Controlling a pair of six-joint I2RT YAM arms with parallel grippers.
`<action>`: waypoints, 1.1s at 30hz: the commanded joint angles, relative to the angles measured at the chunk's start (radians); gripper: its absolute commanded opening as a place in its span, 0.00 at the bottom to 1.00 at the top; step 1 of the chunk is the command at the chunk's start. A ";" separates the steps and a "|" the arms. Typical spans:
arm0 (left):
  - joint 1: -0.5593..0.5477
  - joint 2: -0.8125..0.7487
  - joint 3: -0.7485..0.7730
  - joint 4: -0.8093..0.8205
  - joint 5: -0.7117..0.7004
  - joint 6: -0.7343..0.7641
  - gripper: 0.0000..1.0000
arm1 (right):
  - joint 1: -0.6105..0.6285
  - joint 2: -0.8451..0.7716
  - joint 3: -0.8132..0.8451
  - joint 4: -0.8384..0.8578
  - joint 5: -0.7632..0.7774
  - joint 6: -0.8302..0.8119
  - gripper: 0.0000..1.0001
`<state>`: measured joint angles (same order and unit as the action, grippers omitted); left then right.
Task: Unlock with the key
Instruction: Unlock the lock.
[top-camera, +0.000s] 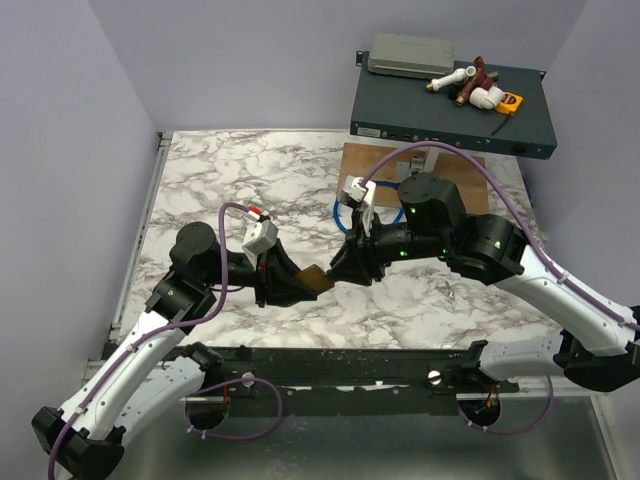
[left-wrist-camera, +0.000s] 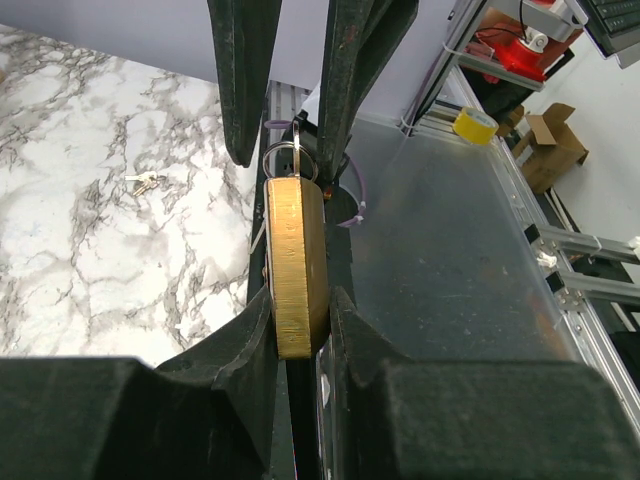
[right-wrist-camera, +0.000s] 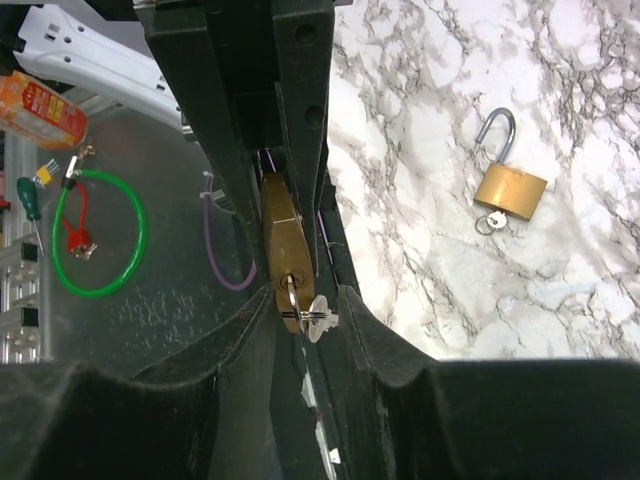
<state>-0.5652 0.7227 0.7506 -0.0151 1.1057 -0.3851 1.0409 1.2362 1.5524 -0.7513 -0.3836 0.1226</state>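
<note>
We had the rectangular brass padlock (left-wrist-camera: 295, 270) pinched tight in our left jaws, off the marble desk (top-camera: 200, 170). The slim silvery key (right-wrist-camera: 316, 320) sat in its keyhole between our part-open right jaws; grip unclear. Turning it remained.

A tiny, slim, silvery-grey metal key (right-wrist-camera: 318, 319) sits at the keyhole end of a brass padlock (right-wrist-camera: 280, 235), which is seen edge-on and raised off the table. The key's small flat head shows pale and shiny just below the padlock's bottom face. A thin wire ring (right-wrist-camera: 291, 300) loops beside it. Whether the blade is seated in the keyhole cannot be told. The key lies in the narrow gap between the two dark fingers of the right gripper (right-wrist-camera: 305, 305); contact with them is unclear. In the overhead view the key is hidden.
</note>
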 joint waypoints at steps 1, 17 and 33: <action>-0.003 -0.020 0.038 0.073 0.025 -0.015 0.00 | 0.005 -0.015 -0.009 -0.015 -0.006 -0.003 0.29; -0.004 0.006 0.093 0.064 0.014 0.011 0.00 | 0.005 0.013 -0.062 0.013 -0.091 0.025 0.01; -0.031 0.196 0.532 -0.439 -0.161 0.630 0.00 | 0.005 -0.024 -0.188 0.187 0.056 0.432 0.00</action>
<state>-0.5720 0.9062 1.1614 -0.5648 1.0626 0.0368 1.0210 1.1549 1.4345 -0.5270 -0.3603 0.3870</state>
